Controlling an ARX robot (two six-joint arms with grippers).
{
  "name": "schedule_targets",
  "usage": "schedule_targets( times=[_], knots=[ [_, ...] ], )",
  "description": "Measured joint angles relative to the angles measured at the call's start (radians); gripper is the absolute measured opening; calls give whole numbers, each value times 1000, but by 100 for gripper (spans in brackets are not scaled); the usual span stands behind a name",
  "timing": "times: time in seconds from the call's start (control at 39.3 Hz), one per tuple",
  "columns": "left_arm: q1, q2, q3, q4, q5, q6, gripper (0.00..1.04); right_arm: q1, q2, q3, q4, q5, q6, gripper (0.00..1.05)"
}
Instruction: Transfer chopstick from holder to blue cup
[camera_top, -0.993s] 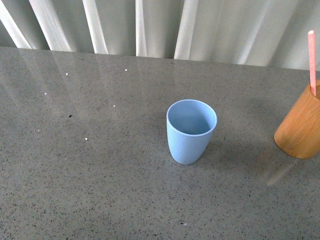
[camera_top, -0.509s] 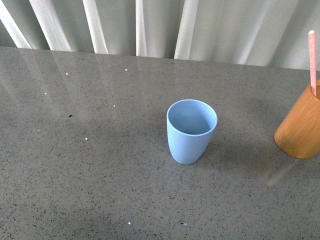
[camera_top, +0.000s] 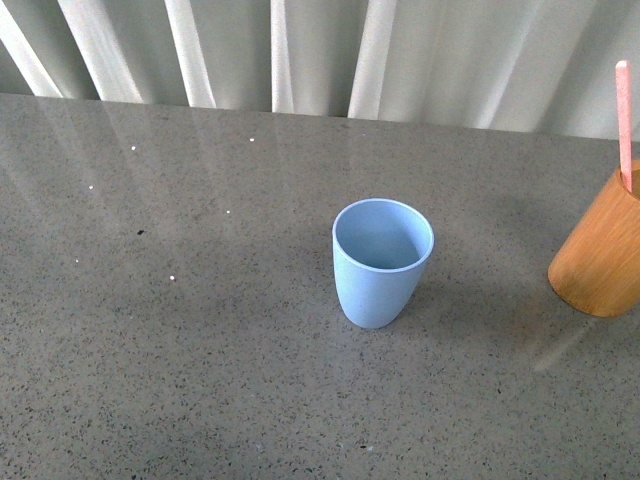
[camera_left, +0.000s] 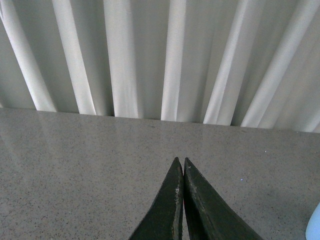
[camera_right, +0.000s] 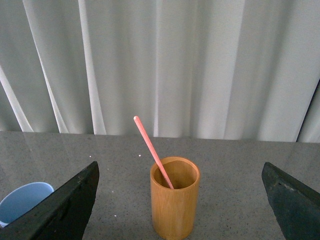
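The blue cup stands upright and empty near the middle of the grey table. The orange-brown holder stands at the right edge of the front view, with the pink-red chopstick sticking up out of it. In the right wrist view the holder is centred between my right gripper's wide-open jaws, some way ahead, and the chopstick leans in it; the blue cup shows at one side. My left gripper is shut and empty over bare table. Neither gripper shows in the front view.
A white pleated curtain hangs behind the table's far edge. The grey speckled tabletop stretches left of the cup. A sliver of the blue cup shows at the edge of the left wrist view.
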Motion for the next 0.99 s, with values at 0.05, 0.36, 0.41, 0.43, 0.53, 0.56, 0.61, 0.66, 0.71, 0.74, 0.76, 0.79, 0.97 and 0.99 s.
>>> schedule_targets(
  times=[0.05, 0.36, 0.41, 0.43, 0.53, 0.56, 0.61, 0.66, 0.71, 0.74, 0.76, 0.79, 0.97, 0.99],
  knots=[
    [0, -13, -13, -1, 0, 0, 4, 0, 0, 0, 0, 0, 0, 95],
    [0, -197, -14, -170, -1, 0, 4, 0, 0, 0, 0, 0, 0, 95],
    [0, -228, -14, -203, -1, 0, 4, 0, 0, 0, 0, 0, 0, 95],
    [0, -244, -14, -219, -1, 0, 4, 0, 0, 0, 0, 0, 0, 95],
    [0, -299, -14, -269, -1, 0, 4, 0, 0, 0, 0, 0, 0, 95],
    [0, -309, -14, -278, -1, 0, 4, 0, 0, 0, 0, 0, 0, 95],
    [0, -326, -14, -296, -1, 0, 4, 0, 0, 0, 0, 0, 0, 95],
    [0, -352, -14, -321, -1, 0, 4, 0, 0, 0, 0, 0, 0, 95],
    [0, -376, -14, -344, -1, 0, 4, 0, 0, 0, 0, 0, 0, 95],
    [0, -387, -14, -356, -1, 0, 4, 0, 0, 0, 0, 0, 0, 95],
    [0, -394, -14, -362, -1, 0, 4, 0, 0, 0, 0, 0, 0, 95],
    [0, -401, -14, -370, -1, 0, 4, 0, 0, 0, 0, 0, 0, 95],
    [0, -459, -14, -426, -1, 0, 4, 0, 0, 0, 0, 0, 0, 95],
    [0, -465, -14, -432, -1, 0, 4, 0, 0, 0, 0, 0, 0, 95]
  ],
)
